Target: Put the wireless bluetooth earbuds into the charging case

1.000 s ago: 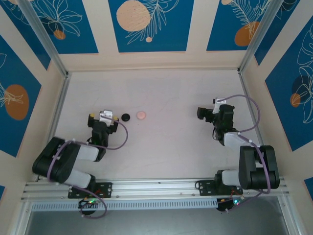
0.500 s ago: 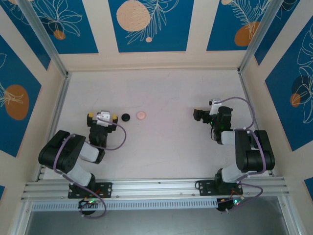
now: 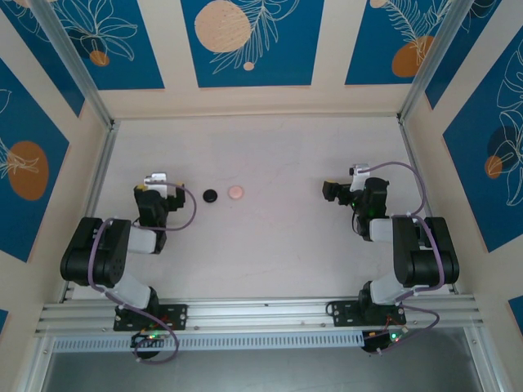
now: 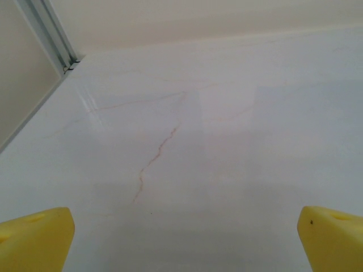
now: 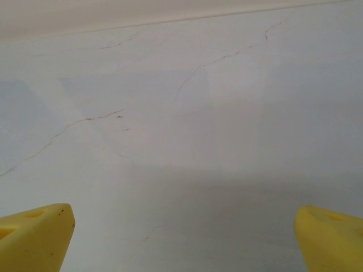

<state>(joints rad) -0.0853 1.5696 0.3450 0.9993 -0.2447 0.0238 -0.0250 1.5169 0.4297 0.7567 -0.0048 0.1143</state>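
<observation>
From above, my left tool (image 3: 158, 189) sat at the left of the frame over the pale counter (image 3: 278, 147), its yellow-tipped fingers spread wide and grasping nothing. My left wrist view agreed. One yellow fingertip (image 4: 34, 238) stood in the lower left corner and the other in the lower right, with bare counter (image 4: 187, 141) between them. Thin reddish veins crossed that surface, and an aluminium rail (image 4: 48, 31) ran along the upper left where the counter met the wall.

My right tool (image 3: 333, 192) sat at the right of the overhead frame, also released and empty. In my right wrist view the two yellow fingertips (image 5: 34, 235) held the bottom corners, with faintly veined counter (image 5: 181, 113) between them.

A black round disc (image 3: 211, 195) lay left of centre in the overhead frame, near my left tool and to its right. A pale pink round disc (image 3: 235, 193) lay just beside it on the right, the two discs apart and not touching. Both rested flat on the counter, well apart from my right tool. I could not make out any earbuds from above.

Blue wall panels (image 3: 245, 41) with orange circles and white leaf drawings stood behind and beside the counter.
</observation>
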